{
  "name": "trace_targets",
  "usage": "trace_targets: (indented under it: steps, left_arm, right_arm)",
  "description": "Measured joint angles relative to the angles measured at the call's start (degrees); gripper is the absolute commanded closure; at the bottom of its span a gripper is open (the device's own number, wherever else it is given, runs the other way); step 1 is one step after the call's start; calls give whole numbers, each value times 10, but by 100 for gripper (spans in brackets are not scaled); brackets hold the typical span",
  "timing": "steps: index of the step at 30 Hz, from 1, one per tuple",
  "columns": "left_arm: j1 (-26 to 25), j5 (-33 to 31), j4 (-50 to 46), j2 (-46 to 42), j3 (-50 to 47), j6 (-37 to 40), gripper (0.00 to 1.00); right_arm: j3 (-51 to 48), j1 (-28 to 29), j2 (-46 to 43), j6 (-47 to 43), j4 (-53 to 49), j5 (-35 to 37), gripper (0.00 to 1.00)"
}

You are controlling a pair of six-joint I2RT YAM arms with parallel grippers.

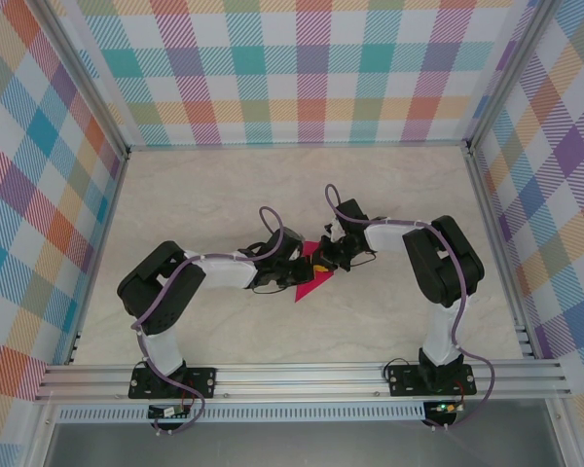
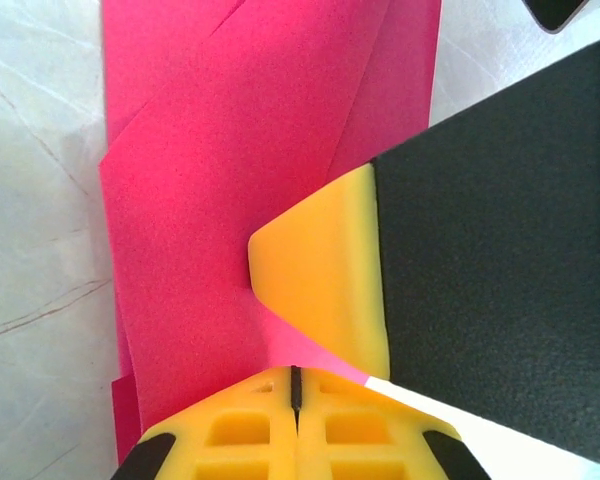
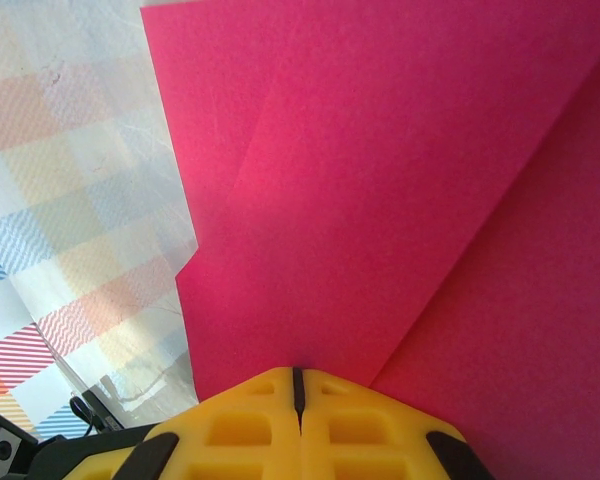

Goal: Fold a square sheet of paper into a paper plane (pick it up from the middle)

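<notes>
My left gripper (image 2: 295, 385) and right gripper (image 3: 298, 380) are both closed, with their fingertips on top of the thin magenta-pink paper sheet (image 1: 310, 282). It is partly folded with diagonal creases and sits mid-table on the pale marble-look tabletop (image 1: 224, 195), grippers close together.

Left claw (image 1: 311, 263) and right claw (image 1: 333, 255) meet over the paper (image 1: 310, 284); bare table (image 1: 224, 185) lies open around them.

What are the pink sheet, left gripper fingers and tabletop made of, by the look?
Pink sheet: thin matte paper, likely; sharp creases, overlapping layers. Left gripper fingers: yellow hard plastic, probably moulded or printed; recessed pockets. Tabletop: pale marble-pattern, faintly glossy; laminate or film, unclear.
</notes>
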Motion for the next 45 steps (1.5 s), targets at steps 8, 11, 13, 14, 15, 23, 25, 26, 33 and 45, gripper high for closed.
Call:
trace_targets:
  steps: [8, 11, 13, 14, 15, 23, 25, 26, 33, 45]
  left_arm:
    - [0, 6, 1, 10, -2, 1, 97]
    - [3, 17, 12, 9, -10, 5, 97]
    - [4, 24, 17, 6, -16, 12, 98]
    - [4, 27, 16, 3, -19, 16, 98]
    - [4, 30, 14, 0, -23, 20, 98]
    - [3, 55, -7, -23, -44, 60, 98]
    - [3, 61, -17, -26, -45, 70, 98]
    - [3, 62, -20, -28, -45, 75, 99]
    - [3, 67, -28, -48, -68, 85, 99]
    - [2, 75, -50, -103, -120, 77, 99]
  right_arm:
    - [4, 0, 2, 0, -7, 0, 99]
    - [7, 0, 4, 0, -12, 0, 99]
    - [8, 0, 4, 0, -13, 0, 99]
    - [8, 0, 4, 0, -13, 0, 99]
    - [8, 0, 4, 0, -13, 0, 99]
    - [10, 0, 5, 0, -15, 0, 100]
    - [10, 0, 6, 0, -16, 0, 100]
    - [11, -1, 6, 0, -17, 0, 100]
    - [14, -2, 7, 0, -21, -2, 100]
    - [14, -3, 9, 0, -22, -3, 100]
